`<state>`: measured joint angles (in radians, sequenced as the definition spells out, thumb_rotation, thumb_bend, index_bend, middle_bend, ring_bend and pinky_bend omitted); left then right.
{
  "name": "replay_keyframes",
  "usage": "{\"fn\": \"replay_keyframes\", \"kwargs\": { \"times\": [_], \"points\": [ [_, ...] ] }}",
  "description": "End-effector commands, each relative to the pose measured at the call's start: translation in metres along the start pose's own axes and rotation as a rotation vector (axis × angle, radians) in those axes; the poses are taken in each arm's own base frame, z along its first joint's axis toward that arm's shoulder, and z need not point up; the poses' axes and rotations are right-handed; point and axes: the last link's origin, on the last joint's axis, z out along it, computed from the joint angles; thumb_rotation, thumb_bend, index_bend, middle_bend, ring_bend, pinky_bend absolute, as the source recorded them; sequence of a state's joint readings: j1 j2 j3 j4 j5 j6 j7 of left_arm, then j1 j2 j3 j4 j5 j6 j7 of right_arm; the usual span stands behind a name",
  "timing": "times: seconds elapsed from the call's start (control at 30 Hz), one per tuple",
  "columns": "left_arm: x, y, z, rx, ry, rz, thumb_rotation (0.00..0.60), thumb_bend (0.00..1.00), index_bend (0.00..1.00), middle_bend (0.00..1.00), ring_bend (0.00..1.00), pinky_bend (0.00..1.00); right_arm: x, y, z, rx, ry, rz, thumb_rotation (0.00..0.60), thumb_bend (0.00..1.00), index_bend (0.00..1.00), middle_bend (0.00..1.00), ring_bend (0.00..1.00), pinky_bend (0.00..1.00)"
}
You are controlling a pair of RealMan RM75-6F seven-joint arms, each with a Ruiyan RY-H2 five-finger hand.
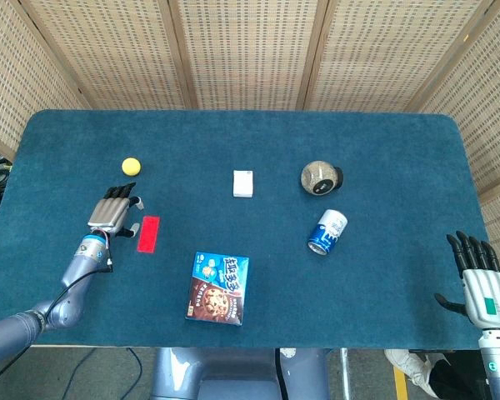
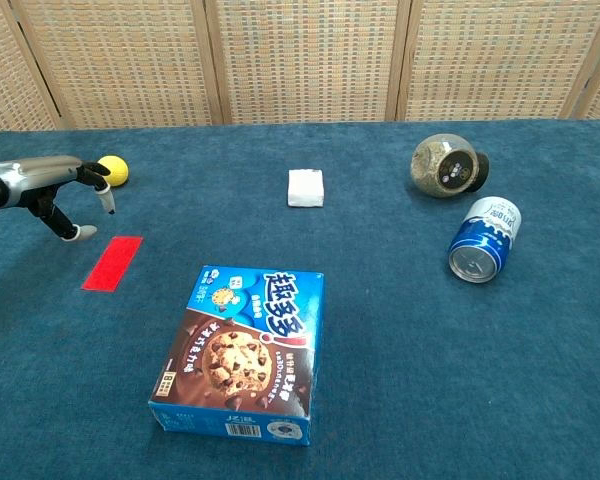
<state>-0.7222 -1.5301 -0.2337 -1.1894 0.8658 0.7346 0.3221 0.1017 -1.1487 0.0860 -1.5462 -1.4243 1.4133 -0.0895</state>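
One flat red rectangular card, one small yellow ball and one blue cardboard cookie box are seen near the left hand, fingers apart, empty; the right hand is likewise spread.

Flat red card lies on the blue cloth, untouched.

Matt blue pile cloth covers the table. The flat red rectangular card looks smooth and matt, the glossy printed cardboard biscuit box shiny. The silver metal-and-black-plastic left hand gleams beside it; woven cane screens look rough.
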Motion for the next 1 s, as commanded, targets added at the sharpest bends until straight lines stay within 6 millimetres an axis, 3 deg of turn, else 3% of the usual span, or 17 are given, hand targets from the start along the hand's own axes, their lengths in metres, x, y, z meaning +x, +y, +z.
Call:
{"fn": "replay_keyframes", "kwargs": {
  "times": [0.03, 0.33, 1.0],
  "points": [
    [-0.002, 0.004, 0.004, 0.004, -0.016, 0.015, 0.6, 0.45, 0.35, 0.0, 0.0, 0.0, -0.001, 0.0, 0.0, 0.001, -0.004, -0.002, 0.6, 0.0, 0.0, 0.0, 0.0, 0.0],
    [-0.011, 0.014, 0.014, 0.024, -0.059, 0.002, 0.6, 0.52, 0.35, 0.0, 0.0, 0.0, -0.002, 0.001, 0.001, -0.005, -0.016, 0.002, 0.6, 0.0, 0.0, 0.0, 0.0, 0.0],
    [-0.017, 0.023, 0.017, 0.025, -0.101, -0.015, 0.6, 0.52, 0.37, 0.0, 0.0, 0.0, -0.004, 0.004, 0.003, -0.015, -0.031, 0.012, 0.6, 0.0, 0.0, 0.0, 0.0, 0.0]
  ]
}}
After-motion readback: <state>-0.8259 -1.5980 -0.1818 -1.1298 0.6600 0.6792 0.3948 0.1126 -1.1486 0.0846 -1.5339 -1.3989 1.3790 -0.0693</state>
